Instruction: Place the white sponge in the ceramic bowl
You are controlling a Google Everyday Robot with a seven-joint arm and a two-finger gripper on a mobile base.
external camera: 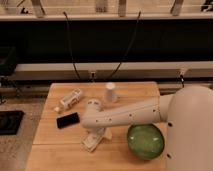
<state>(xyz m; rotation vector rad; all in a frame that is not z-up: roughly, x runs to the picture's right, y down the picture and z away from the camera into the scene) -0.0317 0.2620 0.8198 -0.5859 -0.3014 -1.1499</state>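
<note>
The ceramic bowl [145, 142], glossy green and empty, sits on the wooden table [55, 150] at the front right. My white arm reaches from the right across the table to the left. Its gripper [94, 141] points down at the tabletop just left of the bowl and looks open. A small pale block, the white sponge [108, 134], shows at the gripper's right side, partly hidden under the arm. I cannot tell whether the gripper touches it.
A white labelled bottle-like object [70, 100] lies at the back left. A white cup [110, 92] stands upright at the back middle. A black phone [67, 120] lies flat left of the gripper. Behind the table runs a dark wall with cables.
</note>
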